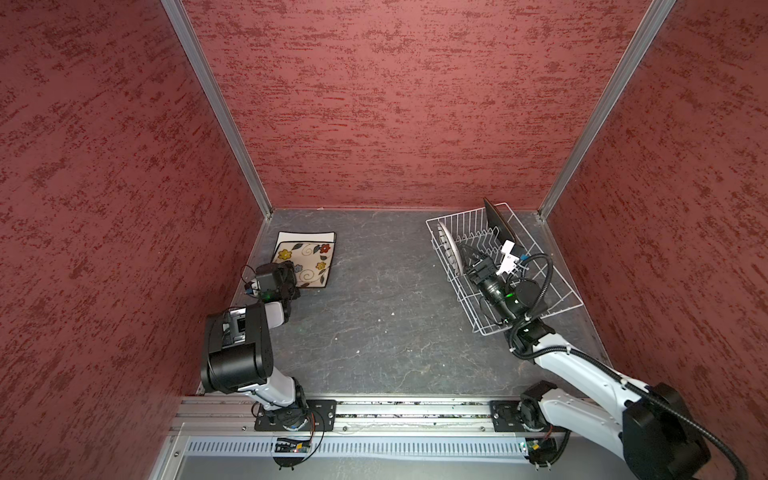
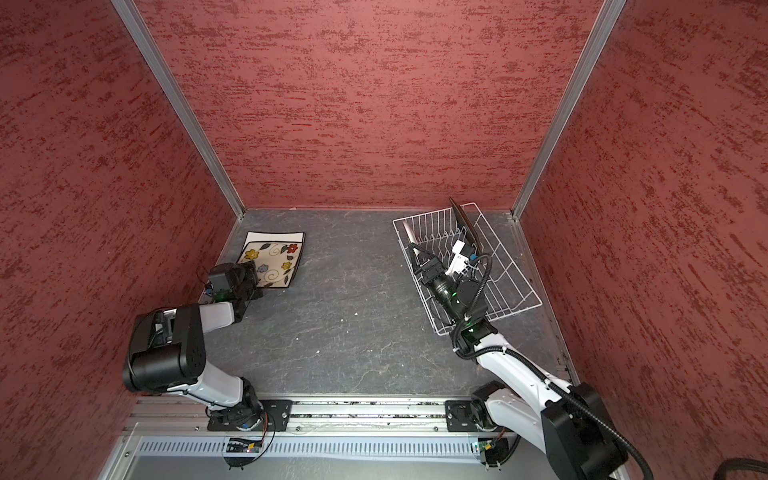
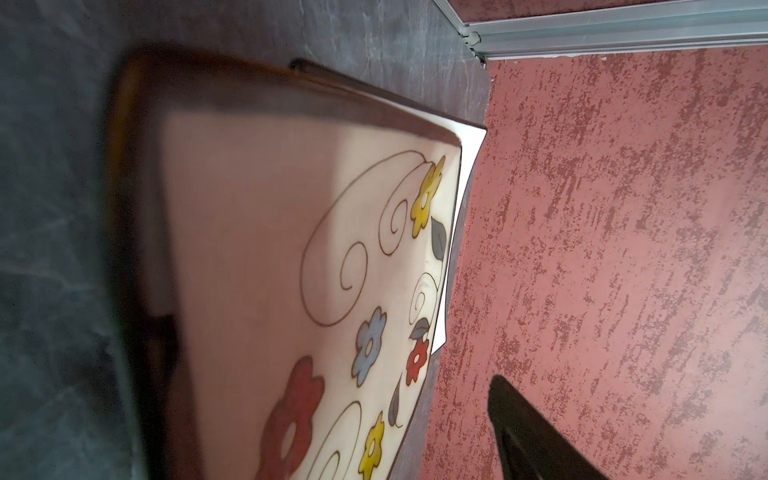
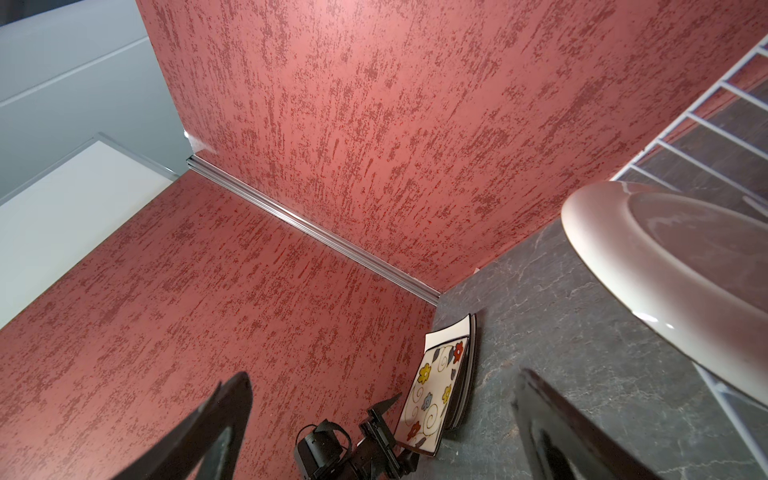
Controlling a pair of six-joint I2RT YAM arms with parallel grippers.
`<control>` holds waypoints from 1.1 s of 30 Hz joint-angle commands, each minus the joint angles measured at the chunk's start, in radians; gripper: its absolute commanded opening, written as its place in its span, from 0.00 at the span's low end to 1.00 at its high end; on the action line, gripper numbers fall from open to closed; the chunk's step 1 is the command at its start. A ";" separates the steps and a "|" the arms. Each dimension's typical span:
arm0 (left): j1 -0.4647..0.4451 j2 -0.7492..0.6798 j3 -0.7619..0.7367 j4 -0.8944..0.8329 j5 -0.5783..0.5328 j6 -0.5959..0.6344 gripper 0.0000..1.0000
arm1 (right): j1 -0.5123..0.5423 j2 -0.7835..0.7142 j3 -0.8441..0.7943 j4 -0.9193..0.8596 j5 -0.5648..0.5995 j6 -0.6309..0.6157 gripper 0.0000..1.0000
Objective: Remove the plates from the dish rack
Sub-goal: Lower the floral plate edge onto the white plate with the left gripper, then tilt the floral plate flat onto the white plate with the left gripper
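Dish rack (image 1: pixel 559 291): round plate (image 1: pixel 449 245), black plate (image 1: pixel 498 224)

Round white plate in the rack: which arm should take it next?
Right. The right gripper is open above the dish rack, beside the round white plate; the left gripper is far off at the floral plate.

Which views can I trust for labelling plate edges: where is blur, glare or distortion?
Left wrist view: the floral plate is blurred at its rim nearest the lens, sharp at the far flowers. Right wrist view: the round white plate is soft, with glare spots. In both top views: sharp, evenly lit, but the frame posts splay outward.
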 commanded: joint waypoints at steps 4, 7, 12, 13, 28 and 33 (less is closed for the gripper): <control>-0.017 -0.033 0.089 -0.149 -0.045 0.045 0.93 | -0.002 -0.012 -0.011 0.038 0.023 0.005 0.99; -0.029 -0.030 0.114 -0.185 -0.066 0.053 0.98 | -0.002 -0.010 -0.008 0.039 0.021 0.005 0.99; -0.030 -0.004 0.153 -0.208 -0.058 0.050 0.99 | -0.002 -0.006 -0.009 0.039 0.020 0.005 0.99; -0.030 0.005 0.156 -0.207 -0.053 0.045 1.00 | -0.002 -0.007 -0.009 0.039 0.020 0.003 0.99; -0.045 0.046 0.251 -0.288 -0.021 0.034 1.00 | -0.002 -0.004 -0.010 0.036 0.031 -0.004 0.99; -0.046 0.031 0.256 -0.324 -0.033 0.031 1.00 | -0.002 0.001 -0.010 0.038 0.026 -0.003 0.99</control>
